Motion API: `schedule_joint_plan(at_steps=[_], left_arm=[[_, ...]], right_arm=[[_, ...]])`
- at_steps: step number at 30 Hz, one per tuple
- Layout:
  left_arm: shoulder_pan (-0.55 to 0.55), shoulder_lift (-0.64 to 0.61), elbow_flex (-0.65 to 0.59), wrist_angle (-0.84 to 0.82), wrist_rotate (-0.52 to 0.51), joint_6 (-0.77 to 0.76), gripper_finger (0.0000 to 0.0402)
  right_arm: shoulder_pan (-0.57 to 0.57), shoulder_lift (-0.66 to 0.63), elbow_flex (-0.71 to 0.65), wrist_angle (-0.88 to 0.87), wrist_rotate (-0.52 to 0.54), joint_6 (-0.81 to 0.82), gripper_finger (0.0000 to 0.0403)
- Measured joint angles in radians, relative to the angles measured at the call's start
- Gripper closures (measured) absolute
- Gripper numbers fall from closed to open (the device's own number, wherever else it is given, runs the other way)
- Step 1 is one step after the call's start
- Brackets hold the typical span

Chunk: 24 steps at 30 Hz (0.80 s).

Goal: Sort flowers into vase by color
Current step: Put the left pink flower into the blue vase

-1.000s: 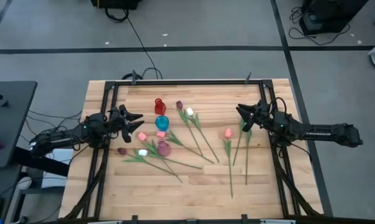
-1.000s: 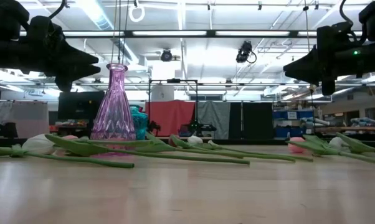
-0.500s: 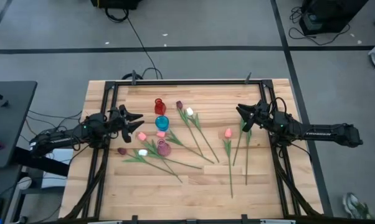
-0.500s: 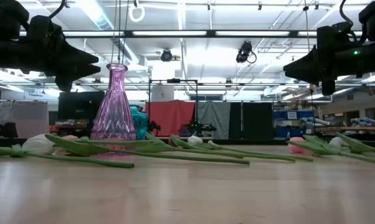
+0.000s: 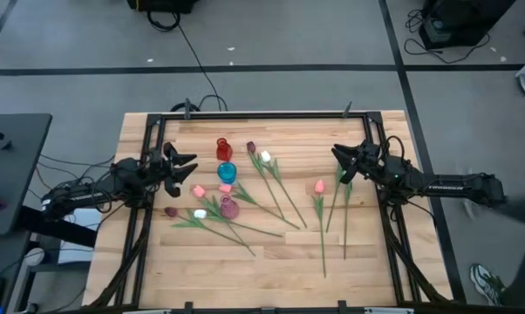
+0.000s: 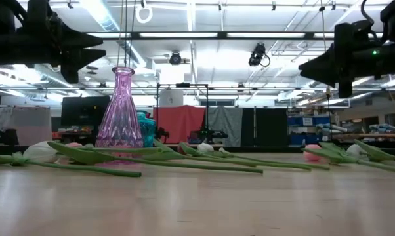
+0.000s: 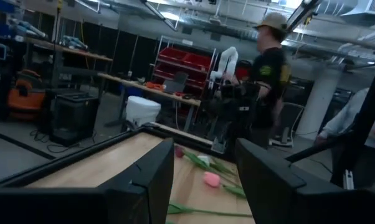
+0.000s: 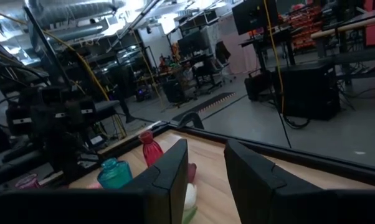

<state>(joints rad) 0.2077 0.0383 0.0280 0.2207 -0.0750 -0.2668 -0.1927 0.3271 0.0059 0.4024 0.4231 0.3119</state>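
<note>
So both grippers are up in the air with nothing in them. My left gripper (image 5: 186, 164) hangs over the left side of the table (image 5: 367, 270), fingers (image 7: 151, 177) spread apart with just air between them. My right gripper (image 5: 339, 157) hovers on the far right side with a narrower gap between its fingers (image 8: 175, 171), also empty.

All the flowers (image 5: 271, 187) are lying flat on the wood, none in a vase yet. There's a cluster of pink, white and one dark head near the pink vase (image 5: 229, 208), a few fanned out mid-table, and a pink one (image 5: 319, 186) with a couple of long stems closer to the right arm. The red vase (image 5: 223, 149) and blue vase (image 5: 226, 172) stand just behind the pink one.

My take on doing the pick well: go for a stem, not the bud, and pick one that isn't crossed by a neighbour, or I'd likely drag two at once. The pink one by the right arm looks cleanest. Come straight down, pinch near the middle so it hangs balanced, then feed it stem-first into a narrow neck.
</note>
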Motion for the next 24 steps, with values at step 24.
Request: schedule_joint_plan(at_steps=[24], left_arm=[[-0.077,0.174,0.184,-0.161,0.190,0.015,0.0224]], right_arm=[[0.000,0.000,0.000,0.056,-0.002,0.174,0.0284]])
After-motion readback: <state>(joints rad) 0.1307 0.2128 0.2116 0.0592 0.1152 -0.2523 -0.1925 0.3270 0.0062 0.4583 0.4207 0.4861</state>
